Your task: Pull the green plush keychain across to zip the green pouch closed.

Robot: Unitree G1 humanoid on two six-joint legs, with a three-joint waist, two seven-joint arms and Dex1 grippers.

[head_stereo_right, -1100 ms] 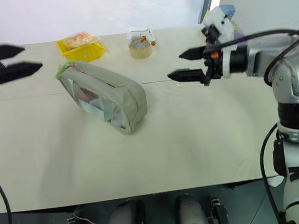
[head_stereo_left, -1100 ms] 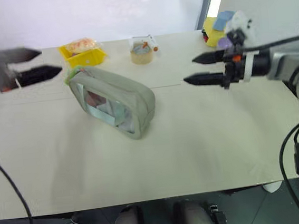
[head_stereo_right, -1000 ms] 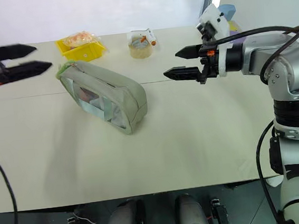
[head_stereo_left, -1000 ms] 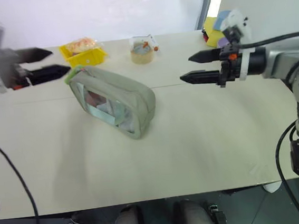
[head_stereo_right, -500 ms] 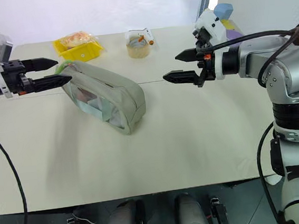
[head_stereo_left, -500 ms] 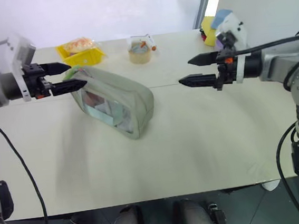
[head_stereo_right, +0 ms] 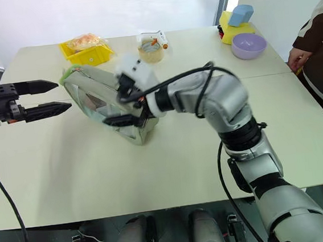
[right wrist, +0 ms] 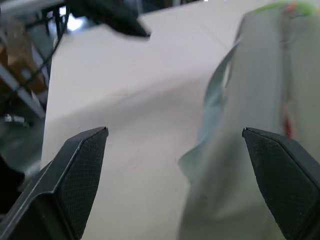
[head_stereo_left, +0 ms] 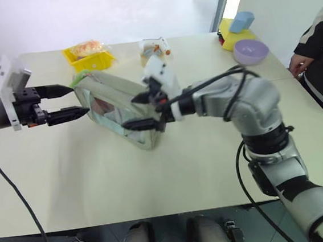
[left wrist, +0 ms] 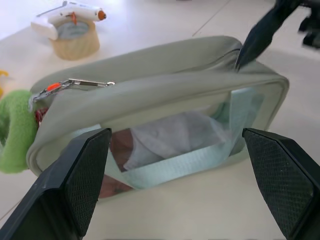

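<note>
text: none legible | green pouch [head_stereo_left: 127, 108]: no label or brand shows | yellow bin [head_stereo_left: 90, 60]: packet inside perhaps printed, too blurred to read | desk [head_stereo_left: 172, 171]: plain, no markings or numbers

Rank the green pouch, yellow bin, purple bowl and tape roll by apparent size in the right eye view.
1. green pouch
2. yellow bin
3. purple bowl
4. tape roll

Head stereo downward; wrists near pouch [left wrist: 165, 75]
</note>
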